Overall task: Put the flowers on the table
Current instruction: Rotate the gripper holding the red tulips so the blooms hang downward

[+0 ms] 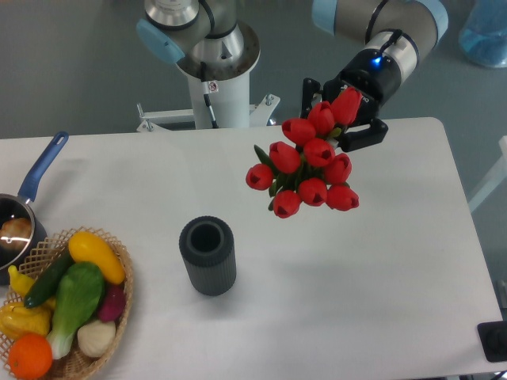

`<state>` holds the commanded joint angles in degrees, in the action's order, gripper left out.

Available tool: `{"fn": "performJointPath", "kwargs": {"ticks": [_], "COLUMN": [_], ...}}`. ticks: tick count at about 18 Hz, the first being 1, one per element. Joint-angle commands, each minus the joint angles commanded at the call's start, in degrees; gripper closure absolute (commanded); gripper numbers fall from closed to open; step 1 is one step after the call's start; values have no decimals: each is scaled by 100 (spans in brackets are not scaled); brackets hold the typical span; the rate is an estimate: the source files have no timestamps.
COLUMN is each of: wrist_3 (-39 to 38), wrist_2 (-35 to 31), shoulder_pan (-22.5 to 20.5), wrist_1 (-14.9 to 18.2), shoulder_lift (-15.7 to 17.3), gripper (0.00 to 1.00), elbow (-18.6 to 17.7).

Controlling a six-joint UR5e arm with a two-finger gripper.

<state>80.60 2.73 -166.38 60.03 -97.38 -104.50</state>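
Note:
The flowers (307, 162) are a bunch of red tulip buds with green leaves, held up in the air over the back right part of the white table (380, 261). Their heads point toward the camera, and the stems are mostly hidden behind the buds. My gripper (342, 119) is shut on the stems just behind the buds, its black fingers showing on either side of the bunch. The flowers are clear of the table and well to the right of the dark grey ribbed vase (207, 255).
The vase stands upright near the table's middle. A wicker basket (119, 313) of colourful vegetables sits at the front left corner. A pot with a blue handle (41, 170) is at the left edge. The robot base (214, 71) stands behind the table.

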Motion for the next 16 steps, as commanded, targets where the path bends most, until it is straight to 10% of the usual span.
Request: {"fn": "performJointPath", "kwargs": {"ticks": [16], "wrist_3": [-9], "wrist_2": [-1545], "shoulder_pan": [-202], "wrist_1": [0], "shoulder_lift": [53], "gripper": [75], "elbow": [123]}}
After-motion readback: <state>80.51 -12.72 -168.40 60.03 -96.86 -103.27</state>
